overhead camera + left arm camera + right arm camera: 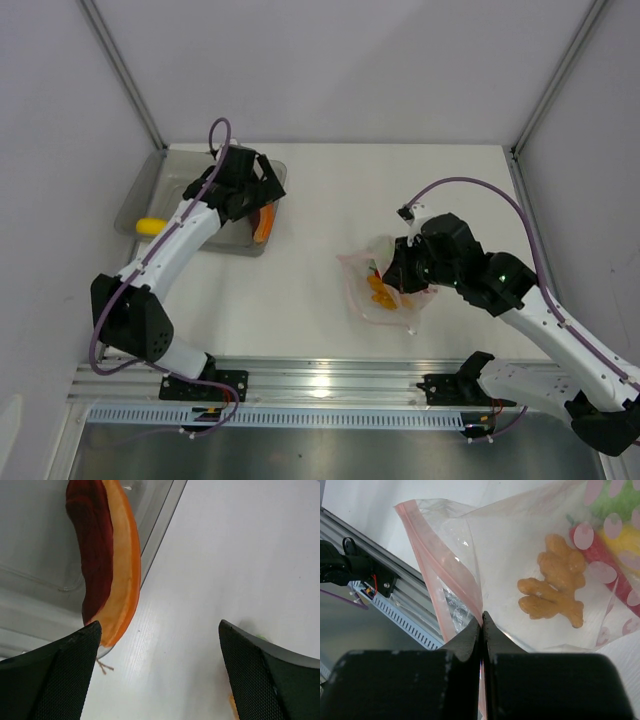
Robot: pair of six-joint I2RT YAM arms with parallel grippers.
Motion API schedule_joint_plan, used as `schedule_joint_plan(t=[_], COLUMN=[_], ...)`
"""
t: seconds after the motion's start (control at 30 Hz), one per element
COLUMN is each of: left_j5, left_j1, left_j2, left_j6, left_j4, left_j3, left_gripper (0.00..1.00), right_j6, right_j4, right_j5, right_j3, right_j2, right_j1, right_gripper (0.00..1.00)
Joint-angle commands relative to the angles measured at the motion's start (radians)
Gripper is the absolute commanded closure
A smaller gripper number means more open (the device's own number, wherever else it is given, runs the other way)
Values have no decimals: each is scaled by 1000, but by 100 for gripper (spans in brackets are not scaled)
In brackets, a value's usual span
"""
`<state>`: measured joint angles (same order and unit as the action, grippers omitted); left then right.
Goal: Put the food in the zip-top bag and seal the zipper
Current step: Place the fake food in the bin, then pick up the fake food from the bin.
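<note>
1 clear crinkly plastic zip-top bag [510, 540] on the white worktop [320, 200], centre-right, in front of the right arm. Thin film: light, floppy, slippery. It looks likely to crumple or slide if pushed, so take it at the firmer mouth edge by the pinkish-red zipper strip [440, 565]. Right fingers [467, 640] are pressed together, pinching that mouth edge beside the strip. The lip gapes, so I judge the zipper not sealed.

Inside the bag:
- 1 orange knobbly toy piece [552, 587]
- 1 red toy chili [600, 545]
- a yellow bit [620, 542] and a green bit [615, 497], both partly hidden behind pink dots on the film, count unsure

Outside the bag:
- 1 orange-red toy slice [107, 555] with a dark red side, at the right edge of 1 grey translucent rectangular tray [30, 555], far left. It looks rigid and light, probably best pinched across its thin width.
- 1 yellow toy piece [150, 226] at the tray's left end.

Left fingers [55, 680] are spread wide, holding nothing, just short of the slice's near tip. Probably two items left to bag.
</note>
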<state>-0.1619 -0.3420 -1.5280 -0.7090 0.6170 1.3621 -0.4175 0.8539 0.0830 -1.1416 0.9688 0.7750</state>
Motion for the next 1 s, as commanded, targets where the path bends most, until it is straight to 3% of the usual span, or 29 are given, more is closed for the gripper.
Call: schedule_joint_plan(t=[0.0,0.1,0.23,0.33,0.53,0.97], left_j5=[-85,-79,-114,-88,-179,-143], left_j1=[-12,-25,-58,-58,-60,-74], left_j2=[77,95,137,123,39,-93], left_j6=[-76,-118,-11,69,106,157], left_j4=[64,89,3,24,179,158], left_j3=[14,2,-49,-37,22,57], left_gripper=[0,0,1,1,8,23], right_j6=[-12,-21,-23,-23,-27,-23], right_j4=[-39,-47,-41,-32,-35,-33], right_j5=[-20,-19,-25,-37,-40,-45], right_j3=[6,8,2,-1,6,14], right_j2=[-5,1,5,-2,-8,-13], right_j1=[10,20,32,33,35,37], right_gripper=[100,100,100,100,100,100])
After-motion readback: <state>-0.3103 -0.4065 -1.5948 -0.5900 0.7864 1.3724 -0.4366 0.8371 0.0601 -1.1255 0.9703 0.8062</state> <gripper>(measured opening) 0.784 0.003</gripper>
